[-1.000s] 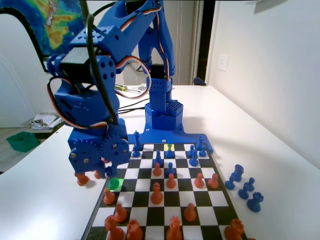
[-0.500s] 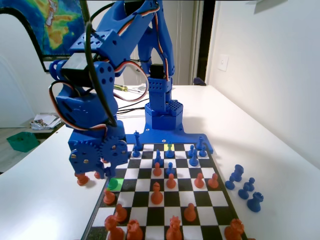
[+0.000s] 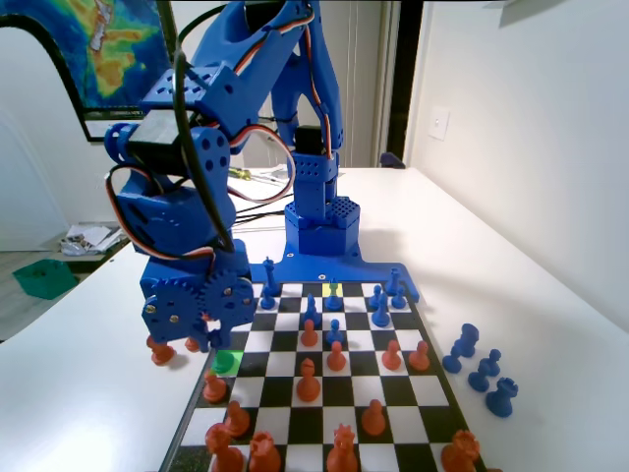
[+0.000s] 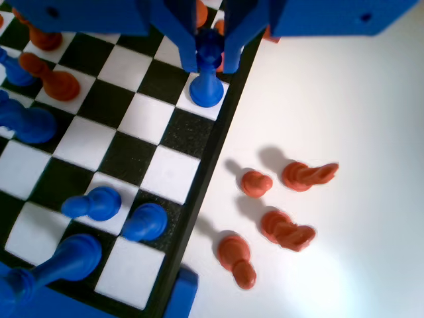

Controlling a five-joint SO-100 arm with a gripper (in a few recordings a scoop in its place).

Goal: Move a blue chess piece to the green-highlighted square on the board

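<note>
At board (image 4: pixel 211 154) edge square, blue piece (image 4: pixel 207 86) head clamped by gripper (image 4: pixel 211 48); tipping risked if jaws opened unevenly, off-centre on green-highlighted square (image 3: pixel 228 361).

Tall blue piece (image 4: pixel 207 83), upright on a white edge square of the checkered board (image 4: pixel 126 156), head between pincer jaws

White table (image 3: pixel 88 393), pale walls (image 3: pixel 521 128)
</note>
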